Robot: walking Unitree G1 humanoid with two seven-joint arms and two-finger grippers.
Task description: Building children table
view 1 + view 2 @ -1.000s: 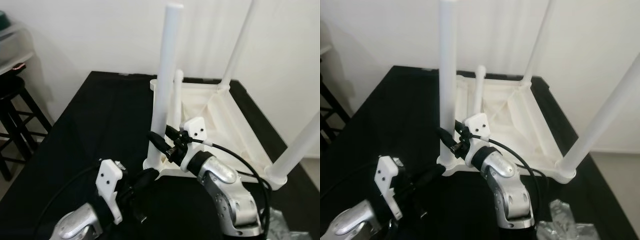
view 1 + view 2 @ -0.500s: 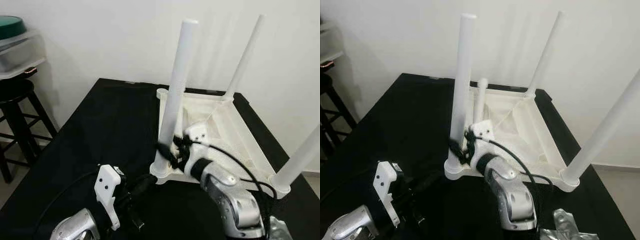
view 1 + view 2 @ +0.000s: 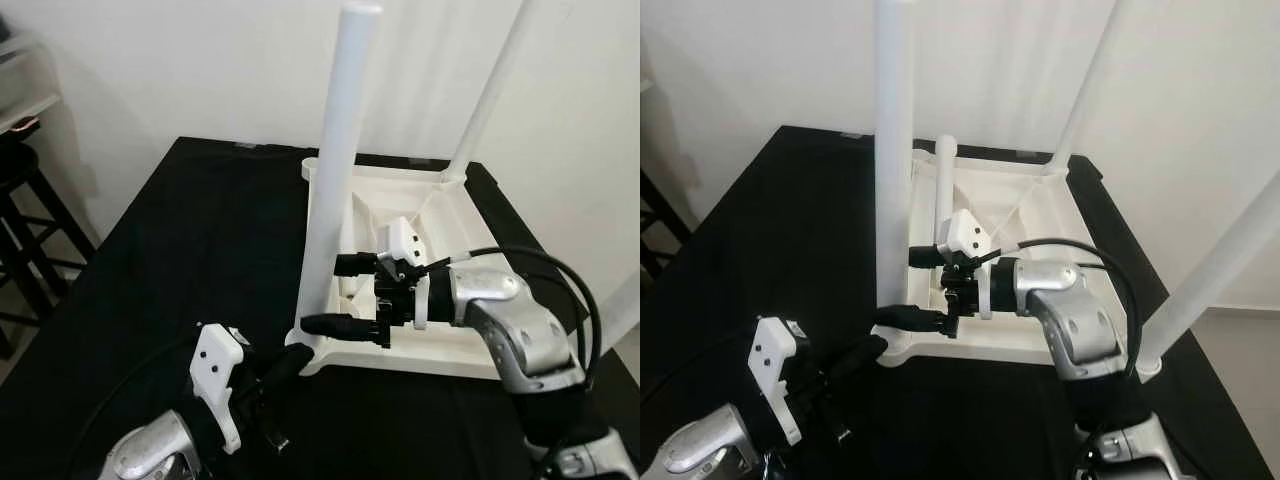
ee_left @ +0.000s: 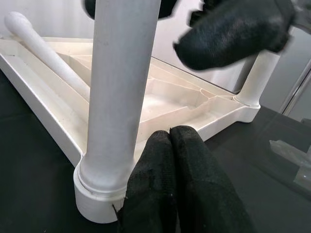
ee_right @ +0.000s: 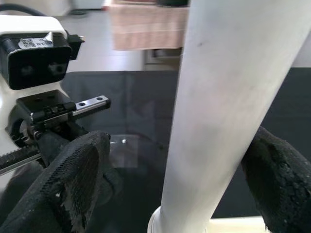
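Item: table (image 3: 455, 335), white, upside down on your black worktop (image 3: 200, 230). Three legs fitted, pointing up; near leg (image 3: 333, 170) stands in the corner closest to you. One loose white rod (image 3: 943, 195) lies slanted inside the upturned top.

Item: right gripper (image 3: 345, 293), reaching in from the right, fingers spread, one on each side of the near leg low down. From the right wrist view you see a gap between pads and leg, so it is not clamped.

Item: left gripper (image 4: 170, 160), fingers pressed together on nothing, tips just beside the corner socket at that leg's base.

Item: dark stool (image 3: 25, 215), far left, beside the worktop
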